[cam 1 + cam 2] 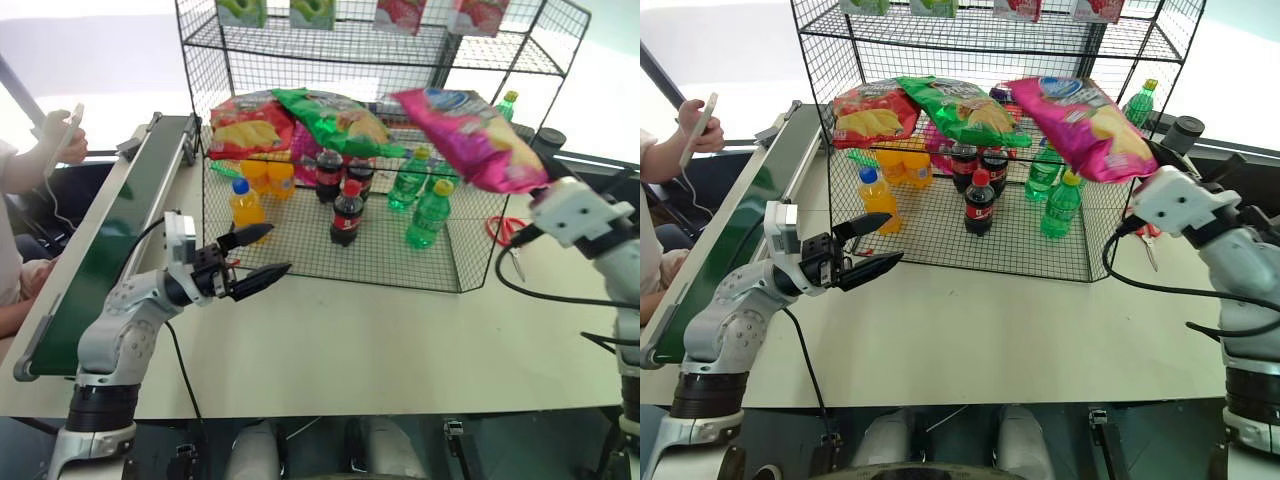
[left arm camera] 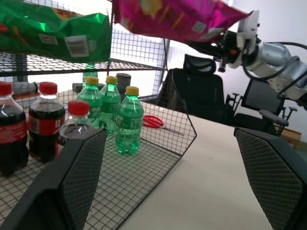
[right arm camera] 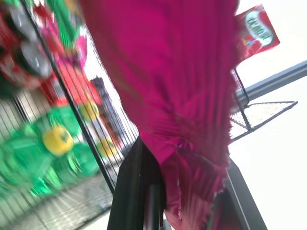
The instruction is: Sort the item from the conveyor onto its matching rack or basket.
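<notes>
The item, a magenta-pink chip bag (image 1: 468, 135), hangs tilted in the air at the right end of the black wire rack (image 1: 200, 60), level with its middle shelf. My right gripper (image 1: 540, 165) is shut on the bag's crimped lower end (image 3: 192, 187). I cannot tell whether the bag's far end touches the shelf. My left gripper (image 1: 278, 249) is open and holds nothing. It hovers over the table in front of the rack's bottom tier. The dark-green conveyor (image 1: 110, 230) runs along the table's left side with nothing on it.
A red chip bag (image 1: 250, 125) and a green chip bag (image 1: 335, 120) lie on the middle shelf. Orange, cola and green bottles (image 1: 347, 212) stand on the bottom tier. Red scissors (image 1: 510, 230) lie right of the rack. A person's hand (image 1: 60, 135) holds a phone beyond the conveyor.
</notes>
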Controlling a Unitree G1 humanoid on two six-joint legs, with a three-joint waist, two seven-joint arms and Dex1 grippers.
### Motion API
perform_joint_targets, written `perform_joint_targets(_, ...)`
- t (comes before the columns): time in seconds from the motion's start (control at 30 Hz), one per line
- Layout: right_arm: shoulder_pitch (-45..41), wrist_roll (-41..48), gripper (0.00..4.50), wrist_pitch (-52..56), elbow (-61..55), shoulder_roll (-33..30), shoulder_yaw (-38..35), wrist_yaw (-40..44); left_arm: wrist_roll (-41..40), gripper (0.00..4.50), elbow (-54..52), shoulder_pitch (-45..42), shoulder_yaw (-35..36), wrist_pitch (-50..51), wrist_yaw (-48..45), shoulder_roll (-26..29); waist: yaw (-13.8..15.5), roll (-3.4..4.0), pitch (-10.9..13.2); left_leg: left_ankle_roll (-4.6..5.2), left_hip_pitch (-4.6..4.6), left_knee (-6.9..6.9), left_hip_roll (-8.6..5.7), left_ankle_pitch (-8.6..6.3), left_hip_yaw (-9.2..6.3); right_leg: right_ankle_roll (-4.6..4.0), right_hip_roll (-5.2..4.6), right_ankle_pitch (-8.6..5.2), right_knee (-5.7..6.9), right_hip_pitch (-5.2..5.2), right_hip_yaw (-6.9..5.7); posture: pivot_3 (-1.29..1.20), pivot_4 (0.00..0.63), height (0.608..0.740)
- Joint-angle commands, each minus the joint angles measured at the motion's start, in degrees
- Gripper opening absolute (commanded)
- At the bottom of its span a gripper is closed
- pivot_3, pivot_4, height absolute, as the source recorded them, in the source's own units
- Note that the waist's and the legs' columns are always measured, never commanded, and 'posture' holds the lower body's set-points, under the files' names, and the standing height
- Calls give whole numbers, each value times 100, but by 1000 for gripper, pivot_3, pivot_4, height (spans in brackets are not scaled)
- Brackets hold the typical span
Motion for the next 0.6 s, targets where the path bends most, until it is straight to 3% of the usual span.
perform_joint_targets(0.03, -354, -845, 129, -116, 259, -155, 356, -580, 65, 4500, -315, 45, 13, -194, 209, -118, -18, 1, 0, 0, 1, 0, 0, 0, 0, 0, -1, 0, 1, 1, 1, 0, 150, 726)
perform_joint_targets(0.2, -829, -1570, 129, 6, 855, -233, 795, -1116, 181, 4500, -499, 159, -67, -286, 421, -305, -25, 5, 3, -2, 1, 1, 0, 1, 1, 0, -1, 0, 1, 1, 2, 0, 150, 726)
perform_joint_targets(0.6, -2590, -1690, 129, -101, 3060, -21, 1673, -1710, 358, 4500, -608, 244, -226, -434, 665, -498, -40, 9, 5, -5, 2, 3, 0, 4, 4, 0, -1, 0, 2, 2, 2, 0, 150, 726)
